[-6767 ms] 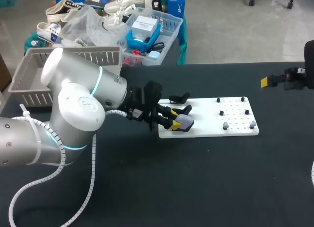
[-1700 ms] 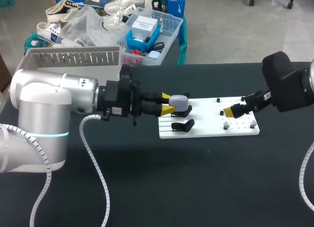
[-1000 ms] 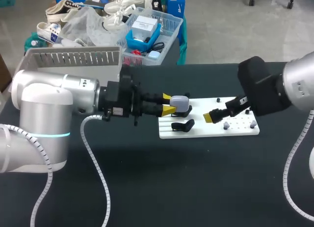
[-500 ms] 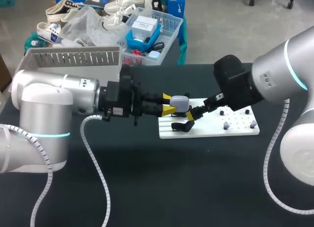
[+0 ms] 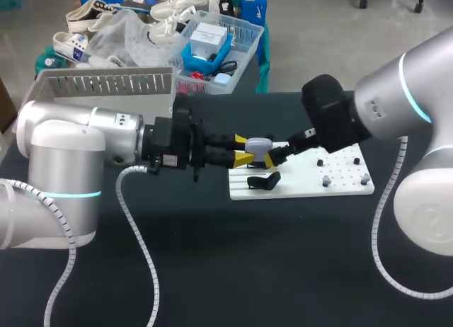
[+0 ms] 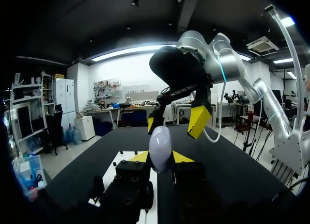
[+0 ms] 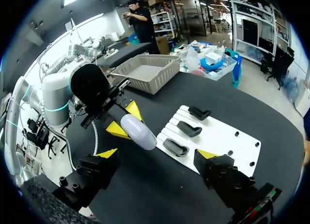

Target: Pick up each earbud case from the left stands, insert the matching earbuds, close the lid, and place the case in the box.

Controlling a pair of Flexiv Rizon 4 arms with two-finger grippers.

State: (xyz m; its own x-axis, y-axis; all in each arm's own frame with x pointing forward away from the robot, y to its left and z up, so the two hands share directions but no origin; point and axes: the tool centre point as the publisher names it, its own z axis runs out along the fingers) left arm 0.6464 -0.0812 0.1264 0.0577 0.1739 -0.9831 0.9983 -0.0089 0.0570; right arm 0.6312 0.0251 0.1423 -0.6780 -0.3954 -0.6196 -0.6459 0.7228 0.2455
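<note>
Left end effector (image 6: pixel 161 158) clamped low on glossy pale-lilac egg-shaped plastic earbud case (image 6: pixel 160 145). Right end effector (image 7: pixel 156 154) fingers apart, case just ahead. Probably light, rigid, slippery; take opposite flanks.

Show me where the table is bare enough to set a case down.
Bare: the wide black table stretch between the white board and the near edge. Crowded: the board's left end, where left gripper, right gripper and earbud case meet.

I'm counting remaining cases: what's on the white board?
Three empty black stands; the only case in view is in the left gripper. Small knobs dot the board's other end, partly covered by the right gripper.
</note>
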